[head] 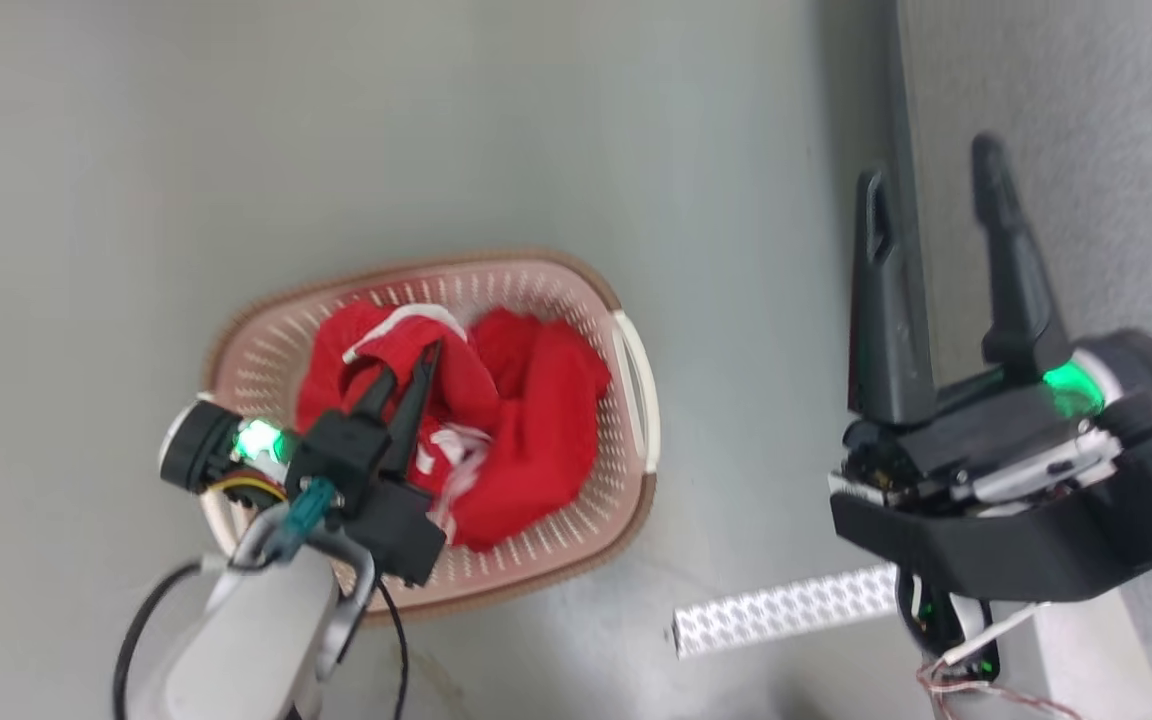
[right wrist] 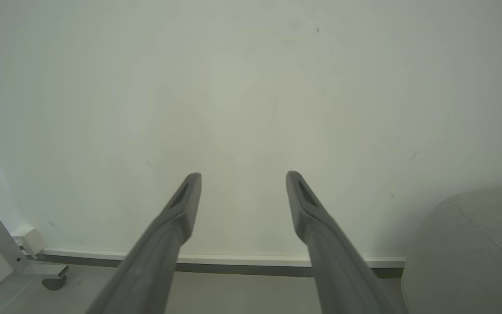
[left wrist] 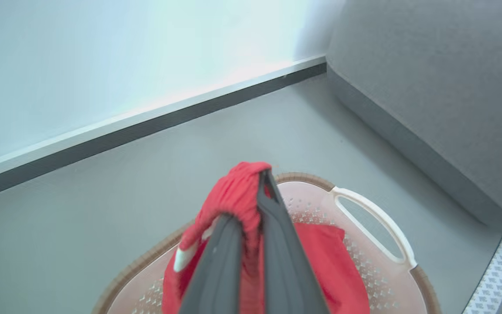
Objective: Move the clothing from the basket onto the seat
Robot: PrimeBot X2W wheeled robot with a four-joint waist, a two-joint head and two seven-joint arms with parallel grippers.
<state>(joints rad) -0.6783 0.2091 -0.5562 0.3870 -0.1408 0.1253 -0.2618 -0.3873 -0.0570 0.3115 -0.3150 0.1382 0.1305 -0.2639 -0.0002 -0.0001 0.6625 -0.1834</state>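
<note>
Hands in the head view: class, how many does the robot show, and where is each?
2. The left hand, lower left, is shut on the clothing in the basket. The right hand, at right, is open and empty, by the seat.

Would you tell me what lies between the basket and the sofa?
Grey floor, with a white patterned strip on it, apart from the basket; its end toward the sofa is hidden behind the right gripper. The head view shows this.
</note>
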